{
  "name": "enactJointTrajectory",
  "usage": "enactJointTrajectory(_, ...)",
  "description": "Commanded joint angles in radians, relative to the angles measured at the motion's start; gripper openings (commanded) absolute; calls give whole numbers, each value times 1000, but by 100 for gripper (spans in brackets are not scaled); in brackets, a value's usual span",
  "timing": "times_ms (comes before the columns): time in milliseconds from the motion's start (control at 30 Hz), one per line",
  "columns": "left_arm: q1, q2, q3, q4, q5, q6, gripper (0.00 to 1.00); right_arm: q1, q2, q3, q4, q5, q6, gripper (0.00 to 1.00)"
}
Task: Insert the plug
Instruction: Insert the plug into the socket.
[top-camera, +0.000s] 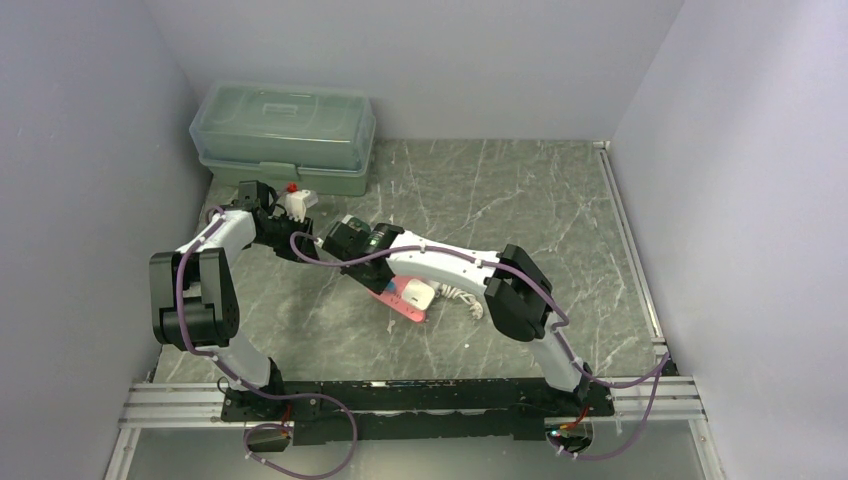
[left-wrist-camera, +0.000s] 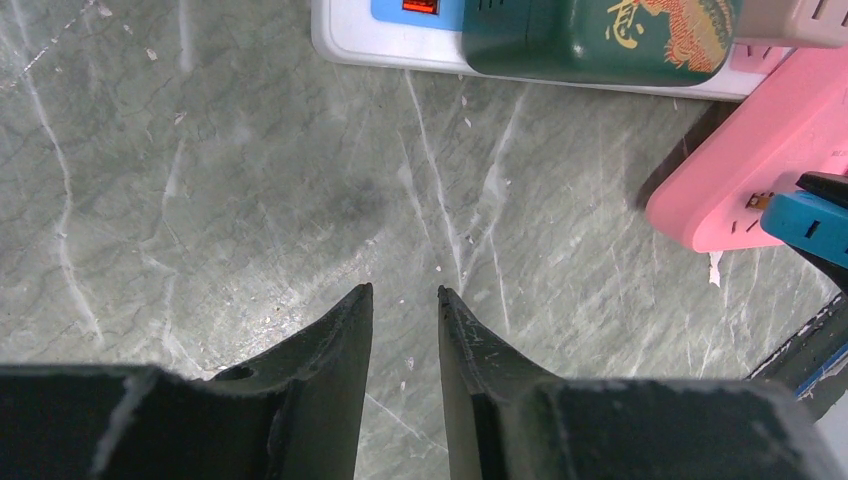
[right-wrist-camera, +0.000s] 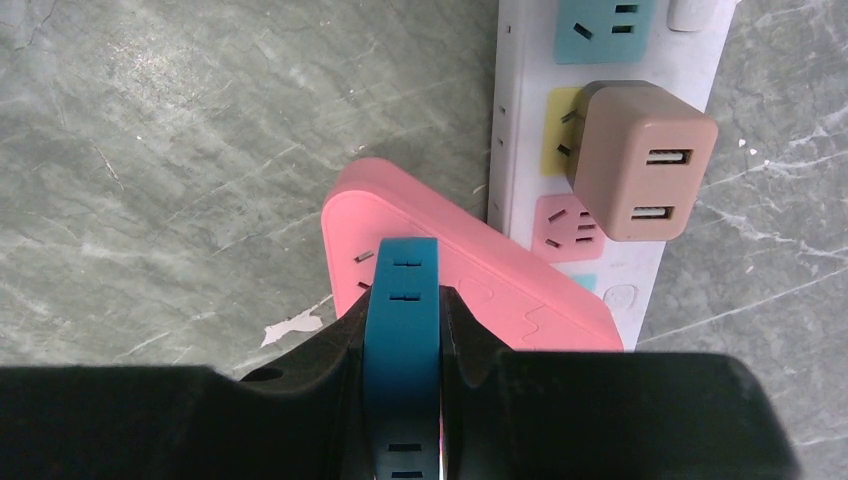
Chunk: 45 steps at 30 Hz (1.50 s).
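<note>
Blue plug (right-wrist-camera: 402, 330) sits clamped in our right jaws, its tip over the pink power strip (right-wrist-camera: 500, 280); we cannot tell whether they touch. At one o'clock from it lies the white strip (right-wrist-camera: 515, 120). Our left jaws stand slightly apart, empty, above the green marbled desk (left-wrist-camera: 200, 180).

Bare marble tabletop (right-wrist-camera: 180, 150) lies open left of the pink power strip (right-wrist-camera: 480, 265); its right side is crowded by the white power strip (right-wrist-camera: 515, 120) just beside it, with a tan USB charger (right-wrist-camera: 645, 160) standing up from that strip.
</note>
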<state>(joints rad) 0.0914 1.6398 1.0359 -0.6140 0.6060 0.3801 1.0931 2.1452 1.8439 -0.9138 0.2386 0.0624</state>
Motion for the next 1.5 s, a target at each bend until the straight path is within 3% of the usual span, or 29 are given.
enactJointTrajectory(0,6,-27,-9,-2,30,22,35,13,10,0,7,25,20,0)
enactJointTrajectory(600,11,-10,6,9,66,6,35,37,13,-1,-3,45,33,0)
enactJointTrajectory(967,8,92,216,-42,223,-55,35,40,9,-14,5,42,33,0)
enactJointTrajectory(1233,0,63,265,-74,306,-84,37,50,1,-36,22,33,38,0)
enactJointTrajectory(1467,-68,101,276,-70,285,-83,37,53,-8,-53,32,34,42,0)
